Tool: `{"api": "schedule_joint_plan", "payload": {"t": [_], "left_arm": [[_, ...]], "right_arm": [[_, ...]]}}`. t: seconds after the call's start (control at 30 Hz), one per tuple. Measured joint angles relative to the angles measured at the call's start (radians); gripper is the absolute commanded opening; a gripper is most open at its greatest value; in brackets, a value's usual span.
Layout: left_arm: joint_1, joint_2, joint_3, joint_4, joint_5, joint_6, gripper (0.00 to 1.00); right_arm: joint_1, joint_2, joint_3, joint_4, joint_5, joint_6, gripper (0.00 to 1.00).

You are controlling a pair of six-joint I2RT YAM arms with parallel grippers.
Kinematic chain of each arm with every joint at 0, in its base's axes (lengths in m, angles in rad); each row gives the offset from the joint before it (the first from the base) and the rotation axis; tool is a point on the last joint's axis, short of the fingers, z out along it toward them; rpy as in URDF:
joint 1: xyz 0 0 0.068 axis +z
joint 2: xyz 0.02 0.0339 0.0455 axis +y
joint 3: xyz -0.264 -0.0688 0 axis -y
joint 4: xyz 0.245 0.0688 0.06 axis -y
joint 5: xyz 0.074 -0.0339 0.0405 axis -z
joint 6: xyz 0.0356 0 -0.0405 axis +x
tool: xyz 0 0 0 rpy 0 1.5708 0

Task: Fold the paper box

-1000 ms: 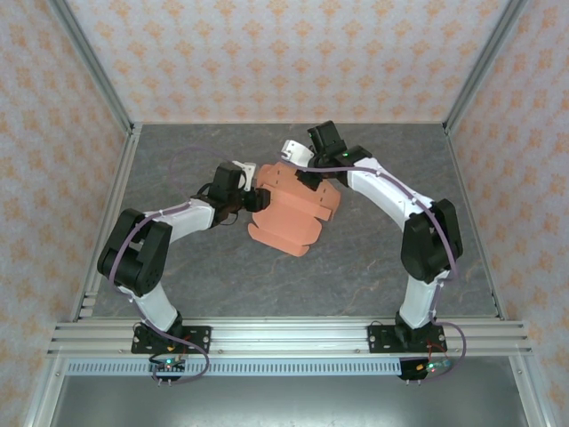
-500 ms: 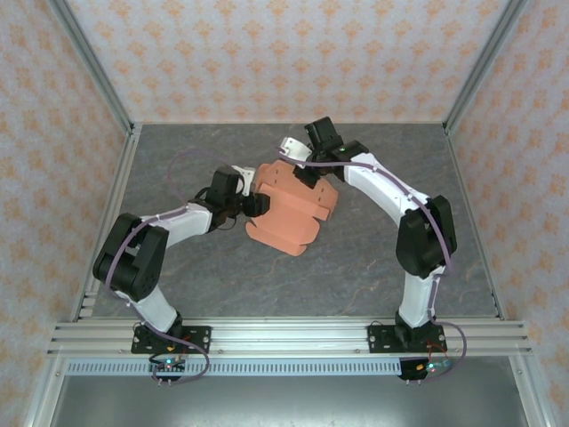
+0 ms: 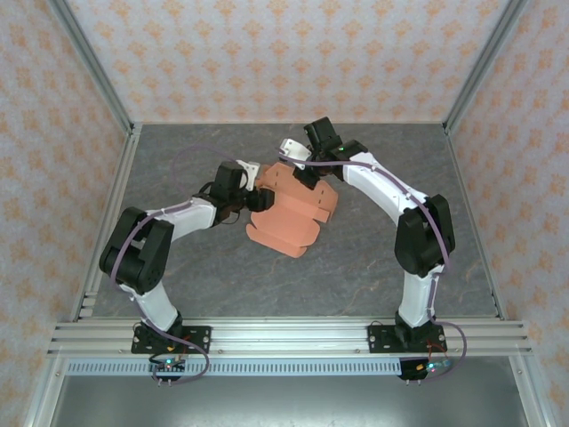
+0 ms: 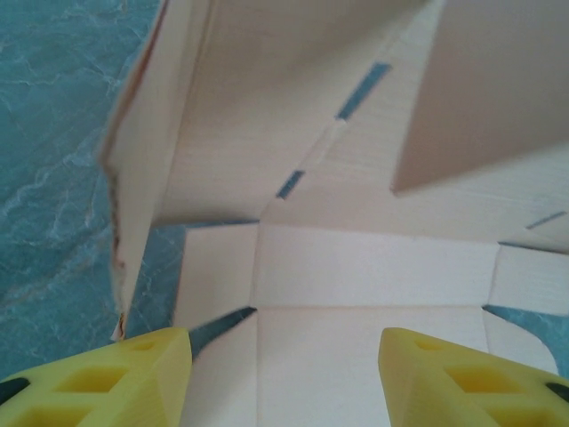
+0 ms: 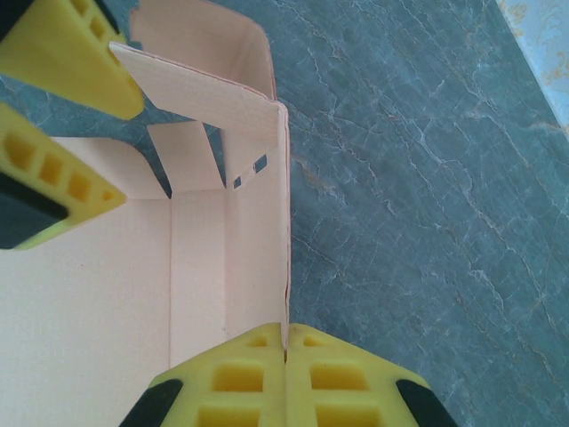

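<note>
The half-folded paper box point(image 3: 293, 213) lies in the middle of the table point(image 3: 382, 258), with open grey surface on every side out to the metal rails point(image 3: 284, 331). The right gripper point(image 5: 284, 349) pinches the edge of an upright side wall, fingers pressed together. The left gripper point(image 4: 283, 349) sits at the box's left edge, fingers spread apart over a flat panel.

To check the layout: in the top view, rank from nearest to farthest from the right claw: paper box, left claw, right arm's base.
1. Paper box: the right claw is shut on its far side.
2. Left claw: at the box's left side.
3. Right arm's base: at the near right.
</note>
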Motion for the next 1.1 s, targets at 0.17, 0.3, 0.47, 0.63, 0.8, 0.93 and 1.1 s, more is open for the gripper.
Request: {"api": "schedule_joint_plan", "payload": {"t": [0.17, 0.3, 0.47, 0.63, 0.8, 0.93, 1.1], "left_arm": [[0.03, 0.053, 0.026, 0.001, 0.0, 0.003, 0.62], [0.046, 0.096, 0.032, 0.003, 0.016, 0.002, 0.63], [0.045, 0.13, 0.04, 0.029, 0.067, -0.009, 0.6], [0.045, 0.137, 0.05, 0.071, 0.107, -0.033, 0.53], [0.045, 0.148, 0.064, 0.078, 0.126, -0.048, 0.4], [0.042, 0.148, 0.068, 0.078, 0.13, -0.051, 0.38], [0.02, 0.148, 0.068, 0.087, 0.129, -0.053, 0.38]], "right_arm": [[-0.001, 0.0, 0.0, -0.005, -0.004, 0.0, 0.0], [-0.003, 0.0, 0.003, -0.006, -0.01, 0.0, 0.0], [-0.005, 0.0, 0.012, -0.014, -0.016, 0.003, 0.0], [-0.006, 0.0, 0.014, -0.014, -0.023, 0.011, 0.0], [-0.008, 0.0, 0.018, -0.013, -0.024, 0.022, 0.0], [-0.013, 0.0, 0.022, -0.011, -0.026, 0.031, 0.0], [-0.014, 0.0, 0.035, -0.014, -0.025, 0.037, 0.0]]}}
